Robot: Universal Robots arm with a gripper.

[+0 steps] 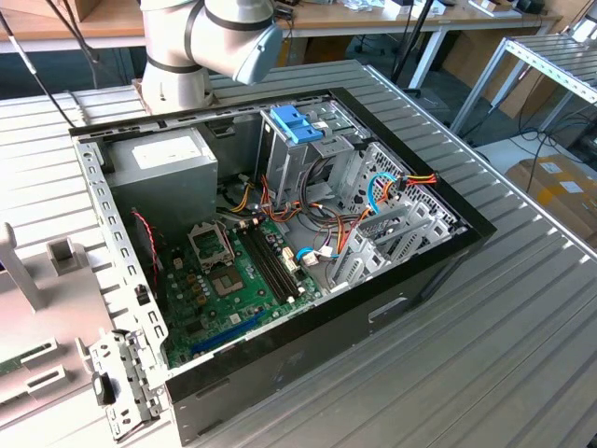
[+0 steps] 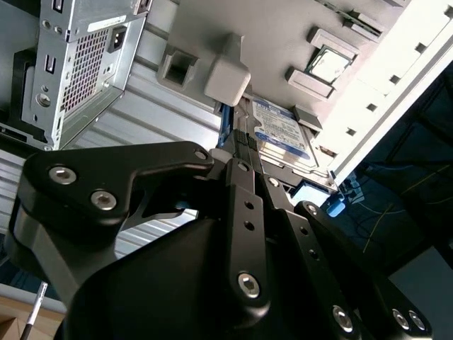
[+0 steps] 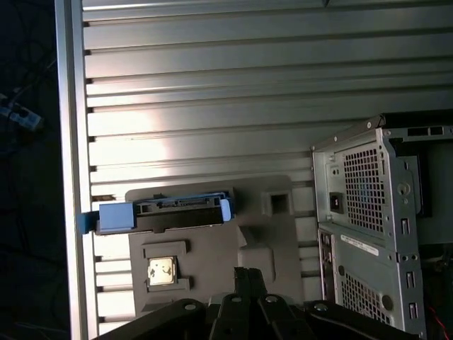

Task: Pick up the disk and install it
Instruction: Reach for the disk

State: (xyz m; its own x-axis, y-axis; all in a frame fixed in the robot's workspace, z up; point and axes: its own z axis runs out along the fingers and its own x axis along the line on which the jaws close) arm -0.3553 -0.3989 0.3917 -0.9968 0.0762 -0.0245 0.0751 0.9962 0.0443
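Black gripper point(image 2: 241, 142) linkage sits closest in the second wrist view, fingers pressed together on nothing, tips near the disk point(image 2: 282, 129). It stands on its edge in a grey holder point(image 3: 272, 244) on the table point(image 3: 212, 71), at nine o'clock from the open computer case point(image 1: 308, 233) in the exterior view. Descending unopened would likely knock the casing, and the holder's raised block point(image 2: 225, 79) beside it might snag a finger.
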